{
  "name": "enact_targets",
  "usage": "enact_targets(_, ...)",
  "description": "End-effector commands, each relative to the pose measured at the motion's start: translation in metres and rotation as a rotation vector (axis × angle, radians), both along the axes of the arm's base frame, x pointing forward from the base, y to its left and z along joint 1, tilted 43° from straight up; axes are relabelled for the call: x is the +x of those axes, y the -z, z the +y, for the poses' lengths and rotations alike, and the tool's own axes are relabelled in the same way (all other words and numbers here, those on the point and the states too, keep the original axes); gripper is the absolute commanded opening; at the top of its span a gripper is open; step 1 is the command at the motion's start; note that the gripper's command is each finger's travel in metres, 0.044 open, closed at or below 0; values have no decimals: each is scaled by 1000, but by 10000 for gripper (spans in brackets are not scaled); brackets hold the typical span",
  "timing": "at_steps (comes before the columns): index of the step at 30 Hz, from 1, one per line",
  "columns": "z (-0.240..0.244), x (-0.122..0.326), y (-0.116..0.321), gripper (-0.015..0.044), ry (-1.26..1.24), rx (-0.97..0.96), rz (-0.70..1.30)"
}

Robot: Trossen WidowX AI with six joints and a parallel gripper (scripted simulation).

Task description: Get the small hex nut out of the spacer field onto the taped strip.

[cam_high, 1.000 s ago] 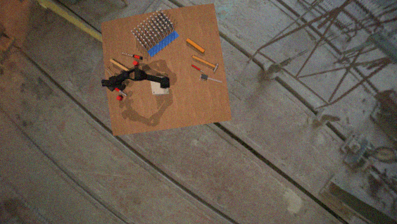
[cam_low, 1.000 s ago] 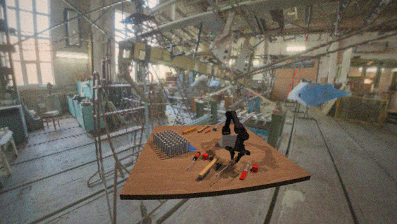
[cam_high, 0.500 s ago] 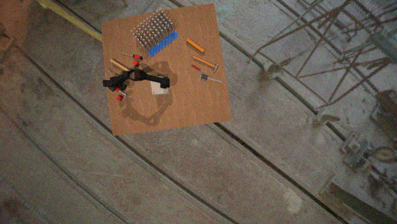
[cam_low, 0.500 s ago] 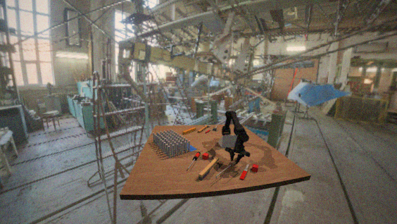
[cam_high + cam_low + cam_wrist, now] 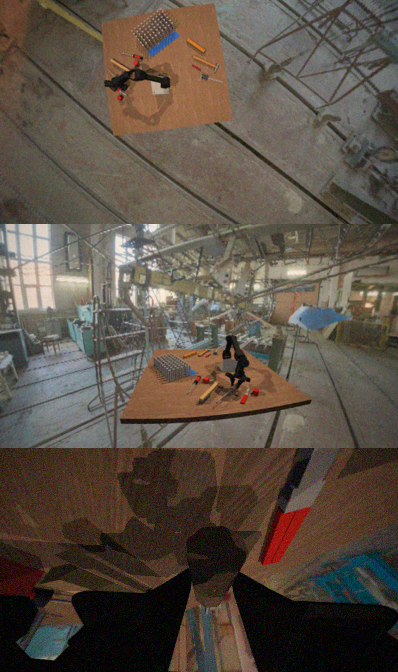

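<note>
The metal spacers [image 5: 154,29] [image 5: 171,368] stand upright in rows at the back of the table. The blue taped strip [image 5: 164,44] [image 5: 193,372] lies along their front side. The hex nut cannot be made out in any view. My gripper [image 5: 238,384] [image 5: 211,573] is shut on the dark handle [image 5: 215,554] of a thin rod tool. The tool's thin rod [image 5: 222,398] slants down from the fingers toward the table's near edge in the exterior view; I cannot tell whether its tip touches the table. The gripper is well away from the spacers and strip.
Near the gripper lie a wooden-handled tool [image 5: 118,64] [image 5: 209,393], a red-handled tool [image 5: 244,398] [image 5: 285,535] and a red cube [image 5: 120,98] [image 5: 255,392]. A red screwdriver [image 5: 137,57] [image 5: 197,379] and another red cube [image 5: 135,63] [image 5: 206,380] lie toward the strip. A hammer [image 5: 204,62] lies across the table.
</note>
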State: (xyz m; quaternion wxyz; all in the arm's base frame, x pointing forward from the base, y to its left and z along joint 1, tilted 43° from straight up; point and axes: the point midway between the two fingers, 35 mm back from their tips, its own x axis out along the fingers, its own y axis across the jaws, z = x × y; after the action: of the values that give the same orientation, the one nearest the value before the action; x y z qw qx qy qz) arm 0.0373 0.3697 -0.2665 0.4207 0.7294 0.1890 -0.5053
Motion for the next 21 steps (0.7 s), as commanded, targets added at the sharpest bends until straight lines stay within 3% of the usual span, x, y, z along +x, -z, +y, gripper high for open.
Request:
enact_targets(1, -1, 1, 2, 0, -5, 4, -7)
enact_targets(21, -14, 4, 11, 0, -5, 3, -7)
